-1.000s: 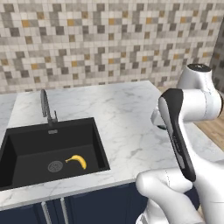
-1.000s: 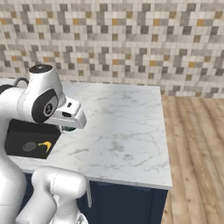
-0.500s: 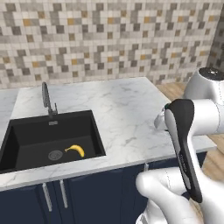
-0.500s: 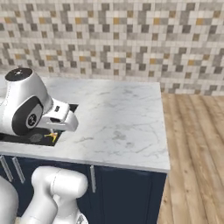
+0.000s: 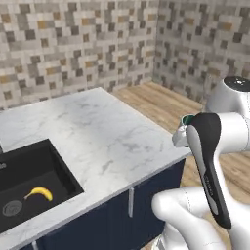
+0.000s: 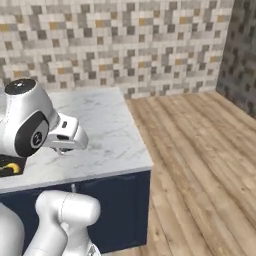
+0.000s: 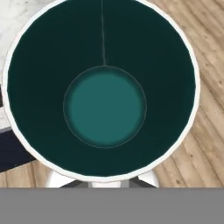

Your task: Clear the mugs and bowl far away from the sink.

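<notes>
Marble surface (image 5: 97, 132) ends at its right edge just where you're carrying the teal-lined mug (image 7: 103, 89), seemingly clamped in your fingers beyond the sink (image 5: 29, 180), so next pick a far-corner spot and lower it.

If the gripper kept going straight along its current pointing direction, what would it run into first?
The teal-lined mug sits directly ahead, mouth facing the hand. Behind it lies the counter edge and wood floor; how far off cannot be judged.
</notes>
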Controlling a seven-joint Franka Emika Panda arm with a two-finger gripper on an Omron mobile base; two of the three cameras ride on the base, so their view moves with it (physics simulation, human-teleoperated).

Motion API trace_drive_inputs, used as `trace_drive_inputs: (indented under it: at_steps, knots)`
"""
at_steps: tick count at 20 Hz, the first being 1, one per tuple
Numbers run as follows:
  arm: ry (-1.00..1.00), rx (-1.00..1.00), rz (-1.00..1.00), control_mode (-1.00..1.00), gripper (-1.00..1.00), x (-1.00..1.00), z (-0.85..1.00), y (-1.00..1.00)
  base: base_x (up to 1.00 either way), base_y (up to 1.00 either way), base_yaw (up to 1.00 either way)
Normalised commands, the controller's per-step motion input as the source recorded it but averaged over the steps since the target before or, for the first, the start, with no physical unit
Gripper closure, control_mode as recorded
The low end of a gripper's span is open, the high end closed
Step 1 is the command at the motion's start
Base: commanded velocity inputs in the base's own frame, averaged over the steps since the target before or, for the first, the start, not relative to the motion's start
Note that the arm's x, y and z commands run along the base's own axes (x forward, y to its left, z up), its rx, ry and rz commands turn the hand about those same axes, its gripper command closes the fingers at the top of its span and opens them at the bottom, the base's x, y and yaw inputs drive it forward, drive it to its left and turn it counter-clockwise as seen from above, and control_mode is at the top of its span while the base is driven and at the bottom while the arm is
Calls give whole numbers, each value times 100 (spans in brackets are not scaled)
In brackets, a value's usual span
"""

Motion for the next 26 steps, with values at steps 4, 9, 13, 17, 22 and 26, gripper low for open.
trace_drive_inputs:
  at_steps: [4,9,13,17,22,26]
  knots:
    - [0,0,0,100,100,0,0,0,0,0,-100]
    - [0,0,0,100,100,0,0,0,0,0,-100]
    - [0,0,0,100,100,0,0,0,0,0,-100]
    - [0,0,0,100,100,0,0,0,0,0,-100]
    - [0,0,0,100,100,0,0,0,0,0,-100]
    - [0,0,0,100,100,0,0,0,0,0,-100]
